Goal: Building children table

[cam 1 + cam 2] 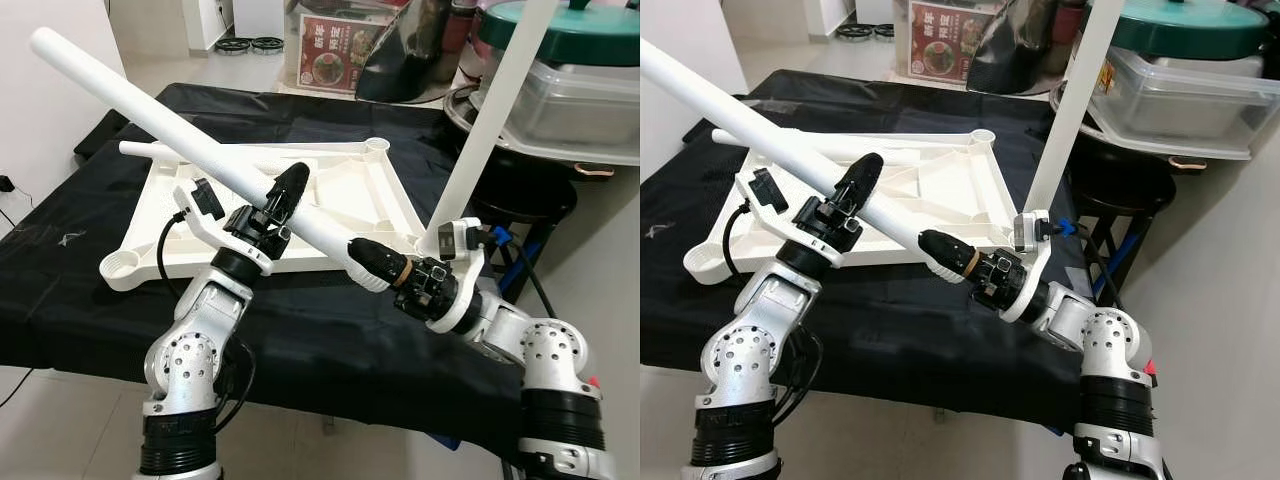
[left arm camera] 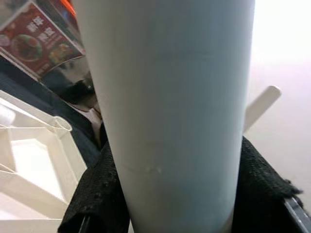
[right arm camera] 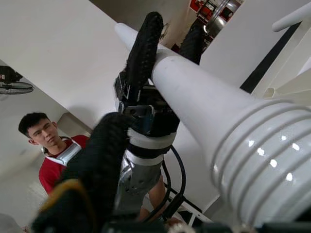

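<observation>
Long white table leg (image 1: 190,140) held slanted in the air above the worktop (image 1: 330,330), carried by the left tool alone. Left tool (image 1: 285,195) pinching the leg about midway along, black fingers (image 2: 92,194) pressed against either side of the tube as seen from the left wrist. Right tool (image 1: 372,264) open at the leg's lower, ribbed end (image 3: 265,165), just beside and below the left tool; far end of the leg rising up and away past the left tool. Upturned white tabletop (image 1: 350,195) lying flat on the black-covered worktop directly beneath and beyond both tools, with round sockets at its corners (image 1: 377,146). Second white leg (image 1: 495,110) standing upright in the corner socket just behind the right tool. Third white leg (image 1: 165,152) lying along the tabletop's far edge, beyond the left tool. Covered plastic container (image 1: 570,90) with a green lid well beyond the right tool. Person in a red shirt (image 3: 51,150) visible behind the left tool in the right wrist view.
</observation>
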{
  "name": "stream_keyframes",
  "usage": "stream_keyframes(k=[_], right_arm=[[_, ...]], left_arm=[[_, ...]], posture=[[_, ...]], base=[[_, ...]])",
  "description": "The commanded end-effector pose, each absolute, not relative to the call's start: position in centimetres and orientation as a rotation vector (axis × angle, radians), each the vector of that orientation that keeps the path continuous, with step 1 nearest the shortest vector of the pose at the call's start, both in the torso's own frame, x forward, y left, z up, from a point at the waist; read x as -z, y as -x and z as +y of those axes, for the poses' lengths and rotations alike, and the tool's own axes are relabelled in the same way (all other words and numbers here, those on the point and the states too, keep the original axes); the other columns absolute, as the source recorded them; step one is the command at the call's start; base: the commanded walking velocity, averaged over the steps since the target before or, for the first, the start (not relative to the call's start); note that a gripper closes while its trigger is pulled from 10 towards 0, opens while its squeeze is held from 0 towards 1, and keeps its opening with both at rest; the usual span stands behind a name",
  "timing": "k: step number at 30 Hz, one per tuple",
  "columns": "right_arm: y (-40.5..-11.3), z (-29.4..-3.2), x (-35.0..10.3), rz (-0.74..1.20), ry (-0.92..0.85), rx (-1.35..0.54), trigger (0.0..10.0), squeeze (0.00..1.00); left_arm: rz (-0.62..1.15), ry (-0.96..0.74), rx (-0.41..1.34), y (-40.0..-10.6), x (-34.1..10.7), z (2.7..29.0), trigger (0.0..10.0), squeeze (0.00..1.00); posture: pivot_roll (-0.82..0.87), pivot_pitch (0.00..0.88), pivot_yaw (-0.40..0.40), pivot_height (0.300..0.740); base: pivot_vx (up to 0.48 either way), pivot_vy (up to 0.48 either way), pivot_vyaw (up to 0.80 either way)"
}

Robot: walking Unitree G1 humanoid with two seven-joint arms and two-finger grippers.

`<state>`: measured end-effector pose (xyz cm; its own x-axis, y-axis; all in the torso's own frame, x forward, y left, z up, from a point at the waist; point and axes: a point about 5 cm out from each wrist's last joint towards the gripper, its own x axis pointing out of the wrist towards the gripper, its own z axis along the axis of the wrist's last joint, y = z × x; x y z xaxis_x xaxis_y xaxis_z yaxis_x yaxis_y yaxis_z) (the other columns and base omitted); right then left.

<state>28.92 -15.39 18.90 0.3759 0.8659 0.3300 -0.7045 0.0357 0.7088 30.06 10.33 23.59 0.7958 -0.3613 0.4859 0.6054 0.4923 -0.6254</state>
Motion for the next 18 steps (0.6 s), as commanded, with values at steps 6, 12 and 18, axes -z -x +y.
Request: stream_keyframes(k=[6,12,18], right_arm=[[-28.8,-16.3,-18.0,0.264,-0.812,-1.169,10.0,1.00],[-29.9,-18.6,-14.7,0.419,-0.578,-0.963,10.0,0.00],[-30.8,-21.6,-15.1,0.351,-0.499,-0.834,10.0,0.00]], left_arm=[[-0.303,0.840,0.553,-30.3,-23.5,11.1,10.0,0.00],[-0.296,0.824,0.552,-30.4,-23.5,11.2,10.0,0.00],[-0.282,0.821,0.551,-30.3,-23.3,11.2,10.0,0.00]], posture=[[0.10,0.067,-0.085,0.740],[0.09,0.069,-0.085,0.740],[0.10,0.069,-0.081,0.740]], base=[[0.000,0.000,0.00],[0.000,0.000,0.00],[0.000,0.000,0.00]])
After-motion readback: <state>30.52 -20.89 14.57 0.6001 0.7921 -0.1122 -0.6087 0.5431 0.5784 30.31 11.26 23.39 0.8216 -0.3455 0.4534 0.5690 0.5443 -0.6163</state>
